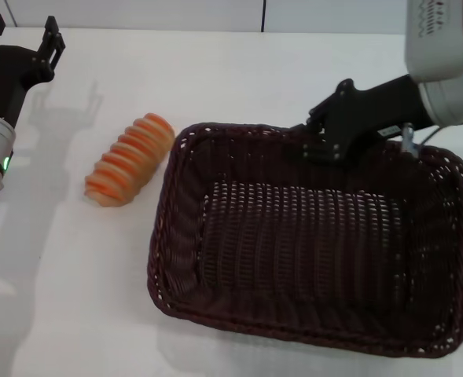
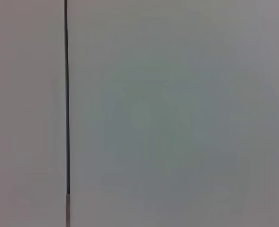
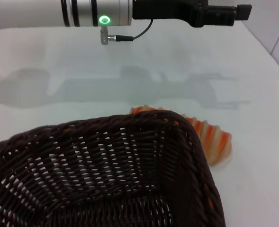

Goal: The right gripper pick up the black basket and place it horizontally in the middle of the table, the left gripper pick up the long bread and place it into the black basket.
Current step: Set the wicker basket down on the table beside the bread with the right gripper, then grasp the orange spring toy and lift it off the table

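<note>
The right gripper (image 1: pixel 314 141) is sitting on the far rim of the black basket (image 1: pixel 310 243) — it looks clamped on the wicker there. The table (image 1: pixel 239 71) is carrying that basket lying flat, right of centre. The left gripper (image 1: pixel 23 39) is hanging over the far left corner with its 2 fingers spread, holding nothing. The long bread (image 1: pixel 129 159) is lying just beside the basket's left end.

I saw bare surface (image 1: pixel 239 78) around the bread (image 1: pixel 130 159); the basket (image 1: pixel 310 243) stood just beside it, crowding one side.
</note>
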You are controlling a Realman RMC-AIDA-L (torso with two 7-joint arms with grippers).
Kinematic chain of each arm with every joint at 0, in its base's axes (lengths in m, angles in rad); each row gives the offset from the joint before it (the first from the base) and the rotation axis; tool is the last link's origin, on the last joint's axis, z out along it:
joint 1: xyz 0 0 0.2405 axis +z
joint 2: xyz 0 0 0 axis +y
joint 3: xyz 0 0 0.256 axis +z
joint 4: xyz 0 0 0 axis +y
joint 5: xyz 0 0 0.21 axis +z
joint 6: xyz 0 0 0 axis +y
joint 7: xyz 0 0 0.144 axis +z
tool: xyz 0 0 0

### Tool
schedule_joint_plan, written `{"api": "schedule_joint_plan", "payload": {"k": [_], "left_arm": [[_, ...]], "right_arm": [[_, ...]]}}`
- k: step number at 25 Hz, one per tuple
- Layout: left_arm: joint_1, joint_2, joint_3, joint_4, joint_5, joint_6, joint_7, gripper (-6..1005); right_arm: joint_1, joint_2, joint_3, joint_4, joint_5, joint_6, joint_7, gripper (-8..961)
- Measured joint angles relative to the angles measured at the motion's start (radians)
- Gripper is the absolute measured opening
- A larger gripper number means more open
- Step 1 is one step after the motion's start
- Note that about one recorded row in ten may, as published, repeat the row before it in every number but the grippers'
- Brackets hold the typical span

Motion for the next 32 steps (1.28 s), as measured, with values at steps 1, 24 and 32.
{"api": "schedule_joint_plan", "payload": {"k": [1, 24, 32], "left_arm": [[-0.001, 0.000, 0.000, 0.001, 0.000, 0.000, 0.001, 776], [-0.003, 0.000, -0.006, 0.009, -0.003, 0.000, -0.004, 775], [-0.005, 0.002, -0.005, 0.009, 0.000, -0.001, -0.004, 775]], "right_arm": [[0.015, 0.001, -0.015, 0.026, 0.001, 0.037, -0.014, 180], [0.023, 0.003, -0.149, 0.063, 0.087, 0.186, -0.080, 213], [-0.063, 0.007, -0.197, -0.049, 0.085, 0.327, -0.075, 464]]}}
